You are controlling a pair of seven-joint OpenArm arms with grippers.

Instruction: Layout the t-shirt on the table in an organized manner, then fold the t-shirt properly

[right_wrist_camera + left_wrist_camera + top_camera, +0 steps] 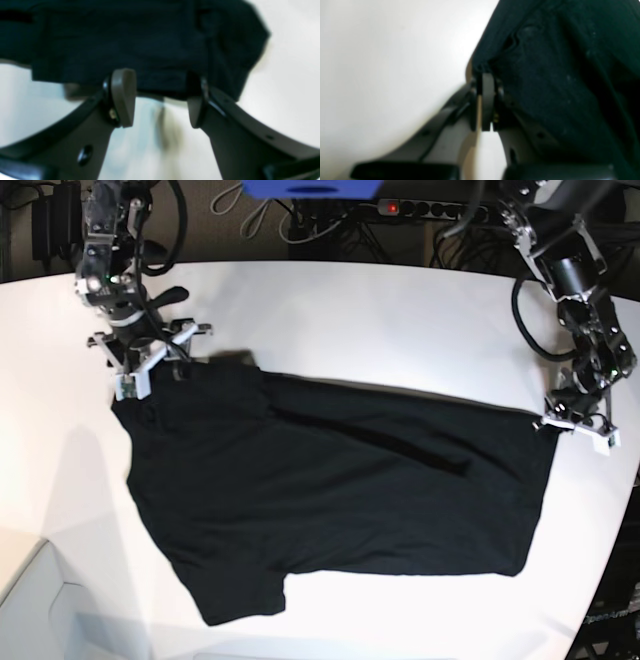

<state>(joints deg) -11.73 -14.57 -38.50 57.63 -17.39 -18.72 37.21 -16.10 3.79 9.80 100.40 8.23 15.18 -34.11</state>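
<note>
Bare white desk [400, 320] lies open behind and before the spread black t-shirt [340, 490]; cables [330, 225] crowd the far edge beyond the desk.

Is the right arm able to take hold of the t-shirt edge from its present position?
Probably yes: the right pincer stands open with the t-shirt edge just at its fingertips, and nothing lies between them on the table.

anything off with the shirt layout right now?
The t-shirt lies spread on the table but askew: it runs diagonally, with a long crease ridge across the body. The left gripper is shut on its edge; the right gripper is open at the other end. No damage visible.
</note>
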